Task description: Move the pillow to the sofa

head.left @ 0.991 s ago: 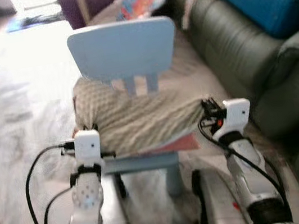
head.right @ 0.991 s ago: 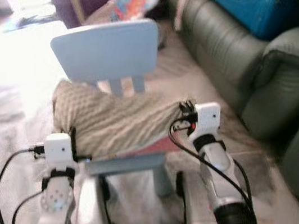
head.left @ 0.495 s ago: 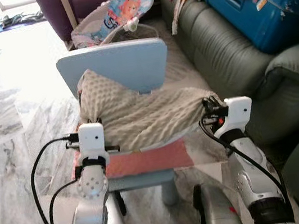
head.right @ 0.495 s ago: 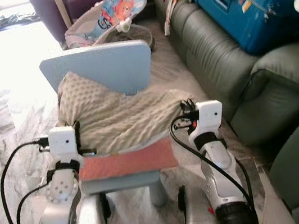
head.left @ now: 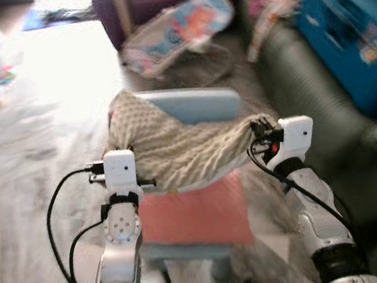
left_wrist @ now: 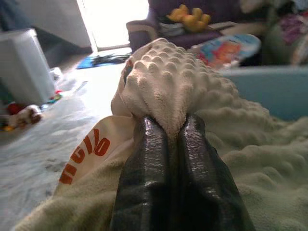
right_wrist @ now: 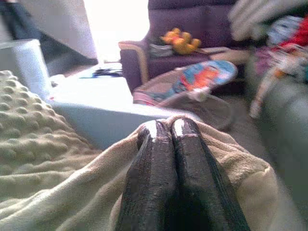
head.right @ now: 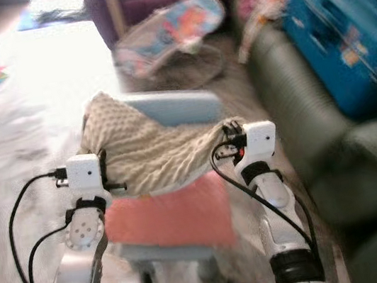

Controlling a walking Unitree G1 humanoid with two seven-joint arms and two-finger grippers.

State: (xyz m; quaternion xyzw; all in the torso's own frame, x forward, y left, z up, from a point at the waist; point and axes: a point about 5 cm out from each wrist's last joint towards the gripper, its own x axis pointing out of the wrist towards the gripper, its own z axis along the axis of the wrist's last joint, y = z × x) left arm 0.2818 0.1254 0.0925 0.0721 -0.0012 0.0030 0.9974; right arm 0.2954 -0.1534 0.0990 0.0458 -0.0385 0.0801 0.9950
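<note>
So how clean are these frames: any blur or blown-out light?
Both eye views are motion-smeared, worst on the blue case and green sofa; the floor top left is blown out. Left wrist view is sharp on the pillow, its doorway overexposed. Right wrist view is soft, with its background blurred.

Blue chair (head.left: 190, 105) directly ahead blocks forward path; green sofa (head.left: 309, 86) right; open floor (head.left: 37, 137) left.

Head stereo pair looks forward-down, sharing pillow (head.left: 176, 154) and chair (head.left: 190, 105); wrist cams sit close along each tool.
</note>
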